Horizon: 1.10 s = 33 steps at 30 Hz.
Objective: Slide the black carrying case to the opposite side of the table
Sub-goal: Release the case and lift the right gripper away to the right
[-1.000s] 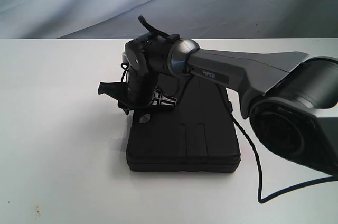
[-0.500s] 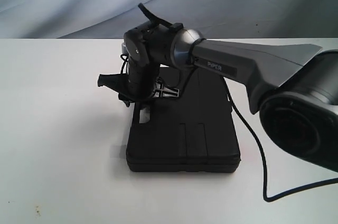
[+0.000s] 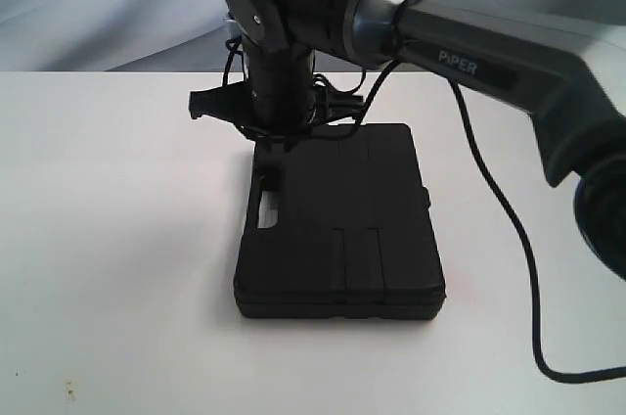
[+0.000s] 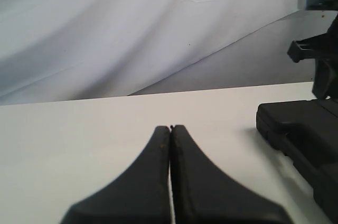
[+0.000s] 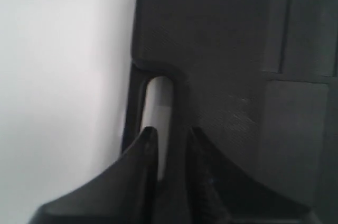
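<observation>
The black carrying case [image 3: 337, 229] lies flat on the white table [image 3: 117, 239], its handle slot [image 3: 264, 205] on the left side. My right gripper [image 3: 282, 141] points down just above the case's far left corner. In the right wrist view its fingertips [image 5: 149, 131] stand a narrow gap apart over the handle slot [image 5: 158, 97] of the case [image 5: 227, 49], with nothing held between them. My left gripper [image 4: 170, 127] is shut and empty, well above the table [image 4: 79, 129], with the case [image 4: 301, 129] off to one side.
A black cable [image 3: 509, 239] hangs from the right arm [image 3: 469, 53] and loops onto the table right of the case. A grey cloth backdrop [image 3: 98, 4] rises behind the table's far edge. Bare tabletop spreads left of the case.
The right arm has risen and drawn back toward the far edge, lifting its gripper off the handle area. The case has stayed where it was.
</observation>
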Each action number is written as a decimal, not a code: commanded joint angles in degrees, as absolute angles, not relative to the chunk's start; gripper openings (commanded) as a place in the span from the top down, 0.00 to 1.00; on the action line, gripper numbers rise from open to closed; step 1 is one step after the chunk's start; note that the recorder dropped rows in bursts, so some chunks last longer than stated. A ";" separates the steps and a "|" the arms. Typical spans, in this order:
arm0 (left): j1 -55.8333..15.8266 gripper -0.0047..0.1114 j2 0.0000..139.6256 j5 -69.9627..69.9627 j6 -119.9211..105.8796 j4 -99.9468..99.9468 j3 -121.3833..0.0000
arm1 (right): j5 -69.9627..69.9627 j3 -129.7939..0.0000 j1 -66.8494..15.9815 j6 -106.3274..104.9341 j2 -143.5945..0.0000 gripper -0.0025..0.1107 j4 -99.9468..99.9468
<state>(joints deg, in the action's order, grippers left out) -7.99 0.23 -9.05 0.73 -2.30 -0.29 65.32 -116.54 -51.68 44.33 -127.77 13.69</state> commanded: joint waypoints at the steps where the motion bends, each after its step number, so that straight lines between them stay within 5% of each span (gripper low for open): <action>1: -7.91 0.96 0.00 -8.42 1.41 -1.81 0.00 | 69.96 -115.71 -54.91 38.62 -124.89 0.98 20.54; 33: -7.91 0.96 0.00 -8.42 1.41 -1.81 0.00 | 48.59 -61.59 -61.29 48.78 -76.49 0.98 24.80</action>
<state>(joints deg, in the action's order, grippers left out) -7.99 0.23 -9.05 0.73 -2.30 -0.29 50.60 -64.85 -61.13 46.61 -79.18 23.29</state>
